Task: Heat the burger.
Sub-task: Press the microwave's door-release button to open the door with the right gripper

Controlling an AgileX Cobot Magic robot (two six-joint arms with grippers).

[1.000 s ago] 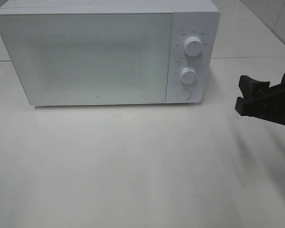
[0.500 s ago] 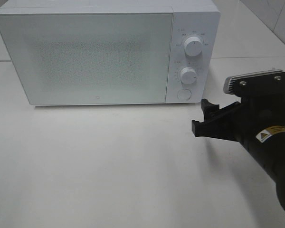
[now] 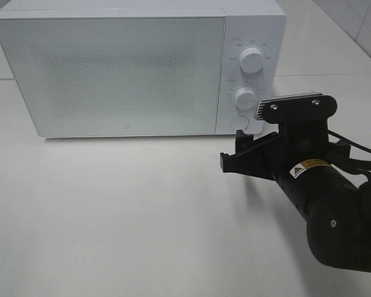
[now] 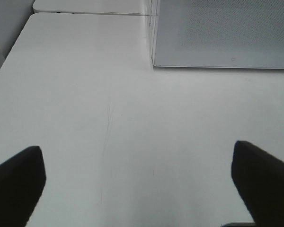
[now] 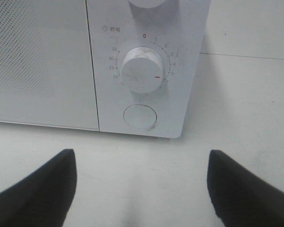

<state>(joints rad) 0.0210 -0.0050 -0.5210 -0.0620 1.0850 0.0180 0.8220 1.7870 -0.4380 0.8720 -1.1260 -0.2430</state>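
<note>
- The right arm (image 3: 334, 216) reaches in from the right side of the bench (image 3: 111, 216). Its forearm lies low and slants toward the front of the microwave (image 3: 123, 68).
- The right hand (image 3: 232, 154) points at the microwave's control panel. It sits just below and in front of the round button (image 3: 238, 122).
- In the right wrist view the round button (image 5: 140, 117) lies straight ahead between the two dark fingers (image 5: 38, 189). The lower dial (image 5: 141, 70) is just above the button, and a strip of bare bench separates the fingers from the microwave.
- The upper dial (image 3: 251, 60) sits higher on the same panel, away from the hand.
- The left hand (image 4: 139, 189) appears only in its own wrist view. It hangs over bare bench, with a lower front corner of the microwave (image 4: 217, 38) ahead.
- The burger shows in no view. The microwave door (image 3: 111, 74) is closed and frosted, so it cannot be told whether the burger is behind it or how it lies relative to either hand.
- The right hand's fingers are spread wide, with nothing between them and nothing touched.
- The left hand's fingers (image 4: 14, 184) are also spread fully apart, holding nothing.
</note>
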